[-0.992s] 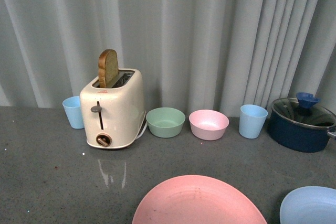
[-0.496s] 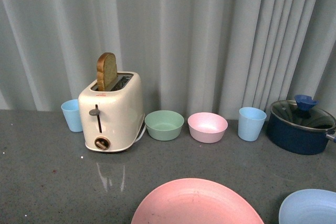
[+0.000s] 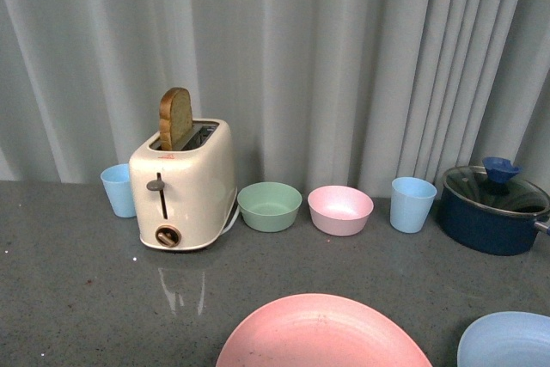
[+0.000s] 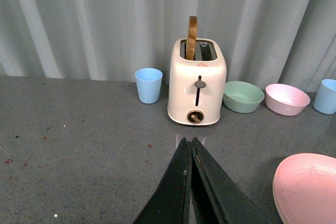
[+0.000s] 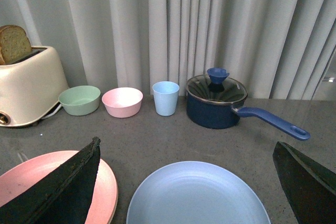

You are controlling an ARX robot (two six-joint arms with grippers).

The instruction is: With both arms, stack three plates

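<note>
Left gripper (image 4: pixel 190 146): fingers pressed together, nothing between them, tip above bare worktop (image 3: pixel 86 298). Right gripper (image 5: pixel 186 144): fingers spread wide apart, holding nothing.

Surface: grey speckled worktop, faintly glossy. Pale grey pleated curtain (image 3: pixel 344 66) closes off the whole far side.

Task items:
- pink plate (image 3: pixel 322 333) lies flat on the worktop, off to the right of the left gripper; in the right wrist view its near part is hidden behind the right gripper's left finger.
- light blue plate (image 5: pixel 197 195) lies flat directly below and between the right gripper's fingers, close beside the pink plate, not touching.
- cream-beige plate: cannot make it out.

Containers, in a row along the curtain beyond both grippers:
- toaster (image 3: pixel 182 185), cream, straight ahead of the left gripper; bread slice (image 3: pixel 175 116) standing up out of one slot.
- blue cup (image 3: pixel 118 190), left of the toaster.
- green bowl (image 3: pixel 270 205) and pink bowl (image 3: pixel 340 209), side by side, interiors bare.
- second blue cup (image 3: pixel 412 204); inside not visible.
- navy pot (image 3: pixel 490 221) under a glass lid (image 3: pixel 496 188) with blue knob; contents not discernible.
</note>
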